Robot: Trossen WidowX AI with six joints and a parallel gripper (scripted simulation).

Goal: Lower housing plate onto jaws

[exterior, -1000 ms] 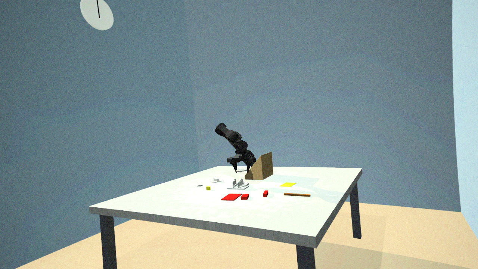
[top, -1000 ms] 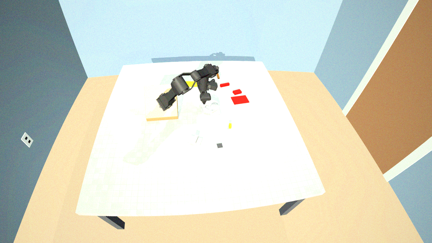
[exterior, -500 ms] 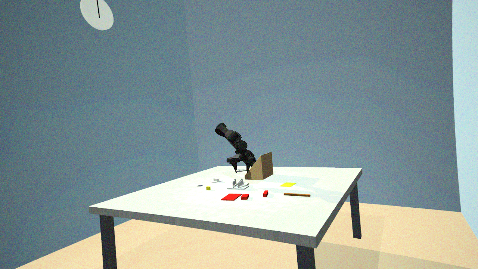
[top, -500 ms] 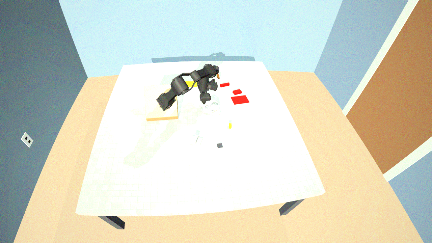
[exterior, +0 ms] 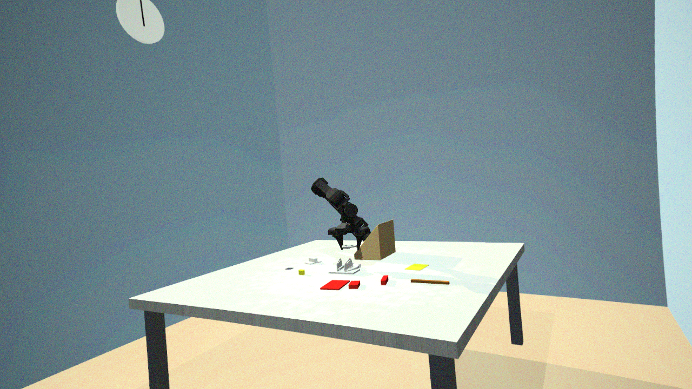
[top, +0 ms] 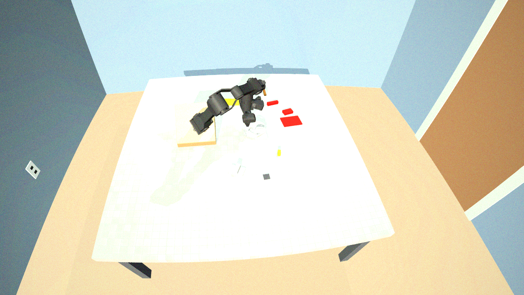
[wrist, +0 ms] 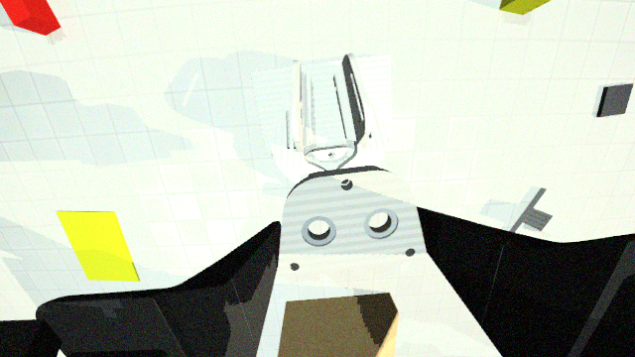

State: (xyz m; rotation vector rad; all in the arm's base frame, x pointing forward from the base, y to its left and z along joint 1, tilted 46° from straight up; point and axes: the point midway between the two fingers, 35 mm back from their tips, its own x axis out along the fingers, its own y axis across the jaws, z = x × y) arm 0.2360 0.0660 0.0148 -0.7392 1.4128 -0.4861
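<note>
My gripper (top: 247, 124) (exterior: 350, 247) (wrist: 344, 220) is shut on the housing plate, with its fingertips at the plate's two side edges. The pale housing plate (exterior: 347, 246) (wrist: 347, 203) shows two round holes and looks roughly level. It hangs in the air, clear of the jaws. The two upright grey jaws (exterior: 344, 265) (wrist: 354, 99) stand side by side on a pale base (exterior: 338, 272) (wrist: 379, 74). In the wrist view they lie beyond the plate's rounded end, not under its holes. The jaw stubs are hard to make out against the glare.
A wooden wedge (top: 196, 144) (exterior: 379, 244) stands by the arm's base. A small white fixture (exterior: 313, 260) (wrist: 528, 213), a dark square (top: 266, 176), a yellow block (top: 279, 152), a yellow sheet (exterior: 417, 267), a red plate (top: 291, 121), two red blocks (top: 287, 112) (top: 272, 103) and a brown stick (exterior: 429, 281) lie around.
</note>
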